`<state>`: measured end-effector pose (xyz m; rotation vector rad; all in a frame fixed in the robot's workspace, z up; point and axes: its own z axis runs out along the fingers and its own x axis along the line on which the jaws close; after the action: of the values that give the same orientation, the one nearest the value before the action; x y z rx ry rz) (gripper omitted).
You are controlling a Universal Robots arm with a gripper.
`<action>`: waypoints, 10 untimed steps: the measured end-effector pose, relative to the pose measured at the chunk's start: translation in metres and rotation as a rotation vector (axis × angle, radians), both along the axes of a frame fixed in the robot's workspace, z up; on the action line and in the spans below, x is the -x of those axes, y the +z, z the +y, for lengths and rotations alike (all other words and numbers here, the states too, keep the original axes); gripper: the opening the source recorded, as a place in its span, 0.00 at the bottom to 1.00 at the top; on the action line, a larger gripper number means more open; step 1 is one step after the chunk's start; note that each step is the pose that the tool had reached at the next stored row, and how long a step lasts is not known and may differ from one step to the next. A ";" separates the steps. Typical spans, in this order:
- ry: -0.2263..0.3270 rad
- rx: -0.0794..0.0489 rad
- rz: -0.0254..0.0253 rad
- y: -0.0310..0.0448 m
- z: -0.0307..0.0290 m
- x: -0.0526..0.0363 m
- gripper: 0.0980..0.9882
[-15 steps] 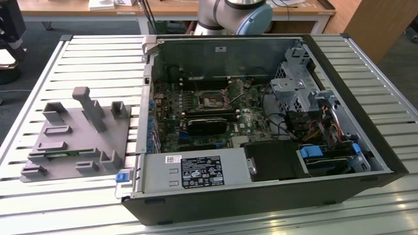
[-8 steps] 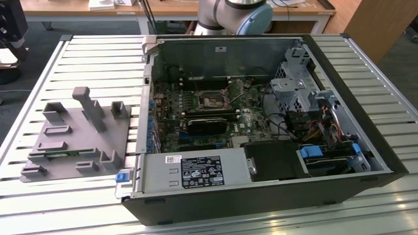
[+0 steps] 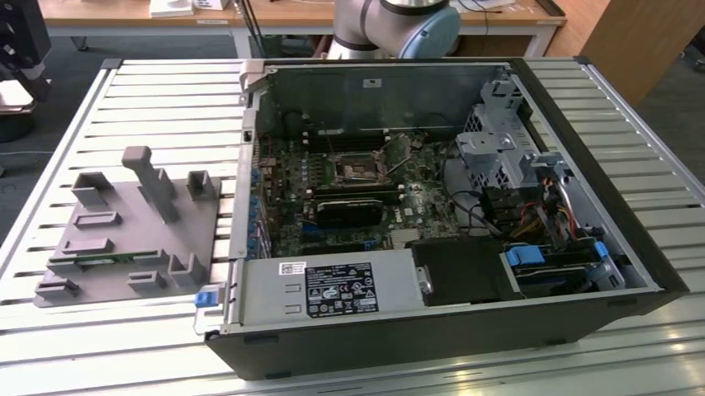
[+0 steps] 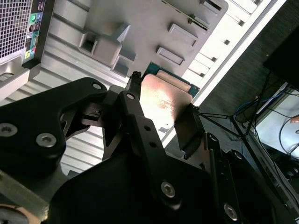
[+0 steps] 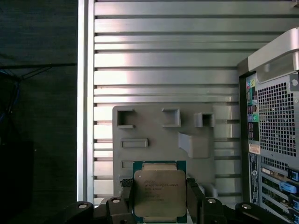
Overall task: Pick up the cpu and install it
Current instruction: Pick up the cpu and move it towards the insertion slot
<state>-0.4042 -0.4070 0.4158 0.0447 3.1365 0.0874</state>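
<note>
Finding: the gripper (image 5: 160, 185) is clamped on the cpu (image 5: 160, 196), one of its fingers (image 5: 126, 192) against each of two opposite edges. In both wrist views the chip sits between the black fingers, metal top plate facing the first wrist camera. The grey fixture tray (image 5: 163, 135) and the slatted table (image 5: 163, 56) lie behind it. It looks to be held clear of the tray, though I cannot confirm the gap.

In the exterior view the tray (image 3: 111, 223) lies at centre left, beside the open computer case (image 3: 441, 214). The socket (image 3: 358, 171) on its board, just above frame centre, appears unfilled.

Handling assessment: light, rigid and thin. The plate is smooth and likely slippery. The underside contacts are probably delicate, so the present edge grip is the sound hold. A tilt in the fingers would be the main risk.
</note>
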 end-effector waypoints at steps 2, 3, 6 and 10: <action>0.000 0.000 -0.0001 0.0003 0.0000 -0.0010 0.50; 0.000 0.000 -0.0001 0.0004 0.0000 -0.0018 0.50; 0.000 0.000 -0.0001 0.0007 0.0000 -0.0052 0.50; 0.000 0.000 -0.0001 0.0010 0.0000 -0.0093 0.50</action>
<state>-0.3949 -0.4069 0.4168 0.0446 3.1364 0.0875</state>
